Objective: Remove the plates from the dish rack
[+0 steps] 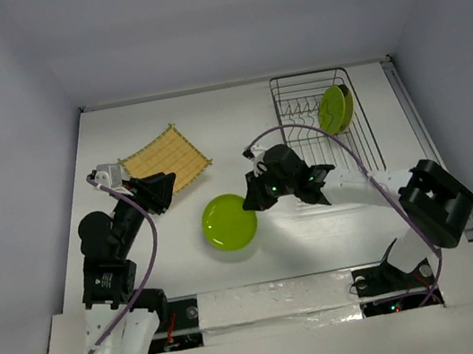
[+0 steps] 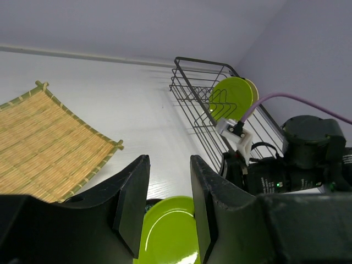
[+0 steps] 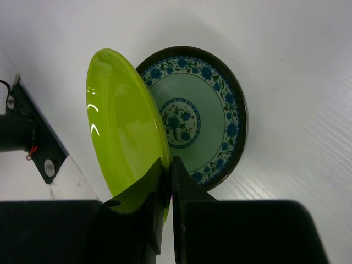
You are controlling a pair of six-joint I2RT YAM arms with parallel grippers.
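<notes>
My right gripper (image 1: 255, 197) (image 3: 170, 165) is shut on the rim of a lime green plate (image 1: 229, 222) (image 3: 122, 127). It holds the plate tilted just above a teal-blue patterned plate (image 3: 204, 113) that lies flat on the table. In the top view the green plate hides the teal one. The dish rack (image 1: 295, 94) (image 2: 187, 85) stands at the back right. A second lime green plate (image 1: 332, 111) (image 2: 230, 98) stands upright in it, with a cream plate's edge (image 2: 254, 89) behind. My left gripper (image 1: 162, 189) (image 2: 168, 203) is open and empty, left of the held plate (image 2: 171, 231).
A bamboo mat (image 1: 166, 158) (image 2: 41, 143) lies at the back left, just beyond my left gripper. The right arm's purple cable (image 1: 320, 131) arcs over the rack's near side. White walls close in the table's back and sides.
</notes>
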